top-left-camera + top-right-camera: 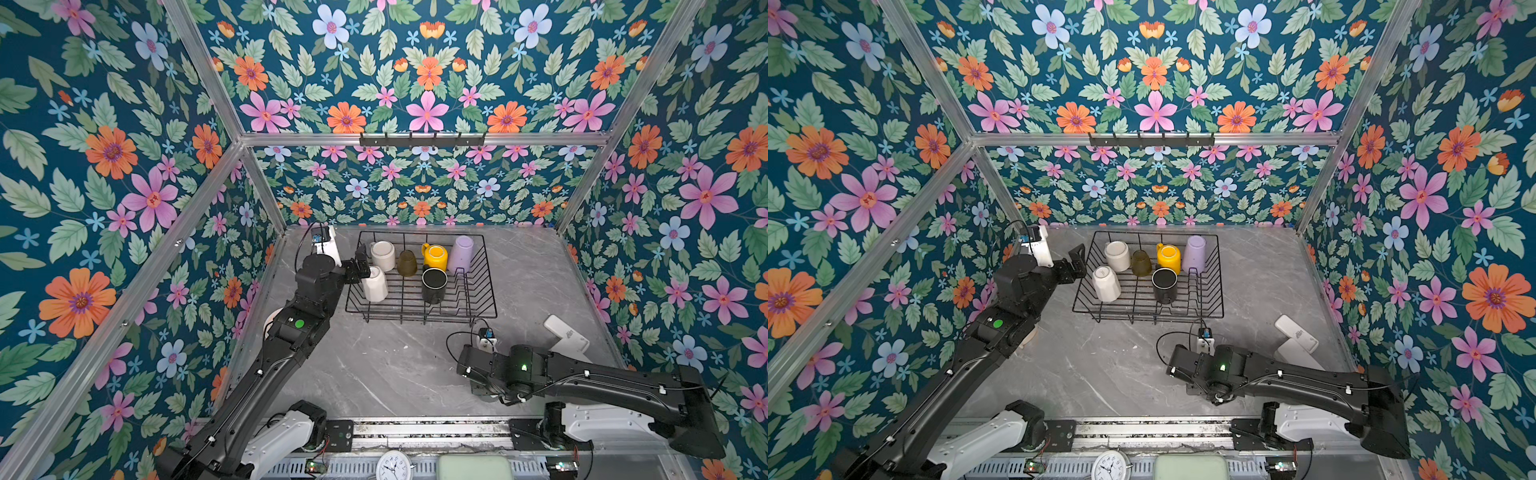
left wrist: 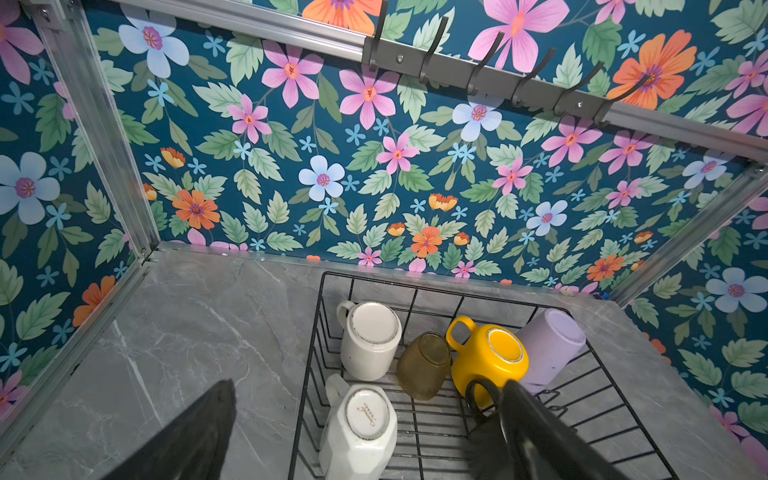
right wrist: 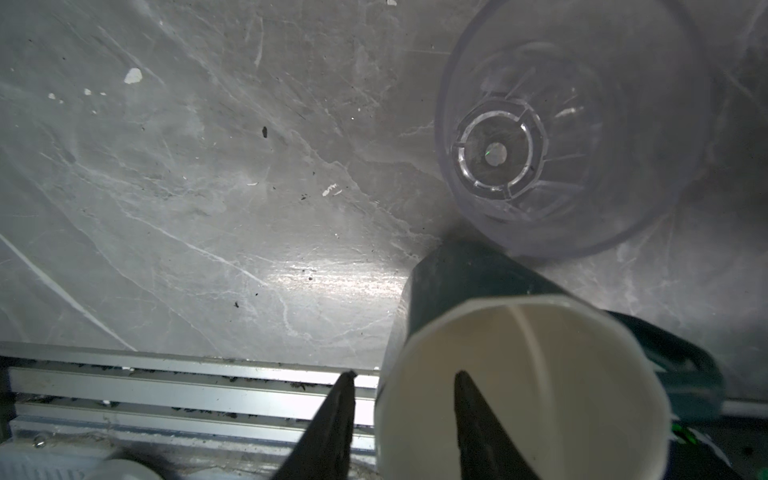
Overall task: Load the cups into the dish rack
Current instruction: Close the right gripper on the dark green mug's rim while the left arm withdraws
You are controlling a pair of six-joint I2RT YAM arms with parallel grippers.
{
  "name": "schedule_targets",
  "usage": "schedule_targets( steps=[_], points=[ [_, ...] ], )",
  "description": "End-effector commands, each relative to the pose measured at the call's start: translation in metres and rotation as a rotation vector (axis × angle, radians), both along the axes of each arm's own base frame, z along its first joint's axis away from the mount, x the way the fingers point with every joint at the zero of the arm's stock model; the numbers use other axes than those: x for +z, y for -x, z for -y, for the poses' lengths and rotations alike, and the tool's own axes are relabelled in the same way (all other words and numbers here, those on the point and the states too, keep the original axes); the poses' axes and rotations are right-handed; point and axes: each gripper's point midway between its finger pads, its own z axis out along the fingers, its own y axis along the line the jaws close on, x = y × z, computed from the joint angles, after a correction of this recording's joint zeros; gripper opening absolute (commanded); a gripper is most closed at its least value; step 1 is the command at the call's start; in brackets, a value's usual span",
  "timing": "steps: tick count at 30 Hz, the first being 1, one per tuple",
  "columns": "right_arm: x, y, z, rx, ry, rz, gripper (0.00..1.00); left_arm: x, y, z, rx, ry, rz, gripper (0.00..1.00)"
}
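Fingers (image 2: 183, 440) of left gripper (image 2: 369, 381): spread wide, holding nothing, above the rack (image 2: 432, 432) at its left wall. Left wrist view, inside rack: white mug (image 2: 361, 432) and cream mug (image 2: 370, 340), bases up, along left wall; amber glass (image 2: 424, 365) and yellow mug (image 2: 488, 357), bases up, mid-rack; lilac tumbler (image 2: 550, 345), tilted, right side; black mug (image 2: 478, 399), only its handle showing. Right wrist view: right gripper (image 3: 403, 374) narrowly parted, one finger outside and one inside teal mug (image 3: 519, 395), gaps to its wall, not clamped; clear glass (image 3: 573, 124) upright on table (image 3: 208, 166), just beside teal mug. Both top views: back row of rack cream, amber, yellow, lilac; front row white, black; left gripper at rack's left wall; right arm (image 1: 582, 374) bent down to the table, well apart from rack's front, hiding its gripper.
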Motion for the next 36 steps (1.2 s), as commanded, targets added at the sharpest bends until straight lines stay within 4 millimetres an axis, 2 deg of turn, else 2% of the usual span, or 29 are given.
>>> schedule_targets(
  steps=[1,7,13,21,26,31,33,36],
  points=[
    [-0.004,-0.001,-0.005,-0.009,-0.006,-0.007,0.38,0.005,0.001,-0.003,0.015,0.013,0.018,1.0],
    [-0.012,-0.003,-0.011,0.014,0.033,-0.015,0.31,0.003,0.001,-0.004,0.016,0.014,0.014,1.0],
    [-0.014,-0.004,-0.014,0.041,0.062,-0.019,0.18,-0.001,0.003,-0.007,0.029,0.009,0.008,1.0],
    [-0.005,-0.009,-0.03,0.117,0.038,0.001,0.01,0.0,0.013,-0.026,0.11,0.035,0.05,1.0],
    [0.01,-0.012,-0.05,0.197,-0.004,0.028,0.0,-0.004,0.015,-0.036,0.159,0.035,0.067,1.0],
    [0.033,-0.01,-0.073,0.256,-0.115,0.04,0.0,-0.011,0.015,-0.035,0.144,0.038,0.057,1.0],
    [0.045,-0.009,-0.08,0.276,-0.181,0.057,0.0,-0.014,0.015,-0.033,0.123,0.052,0.065,1.0],
    [0.071,-0.009,-0.084,0.287,-0.283,0.101,0.0,-0.009,0.019,-0.019,0.015,0.069,0.102,1.0]
  ],
)
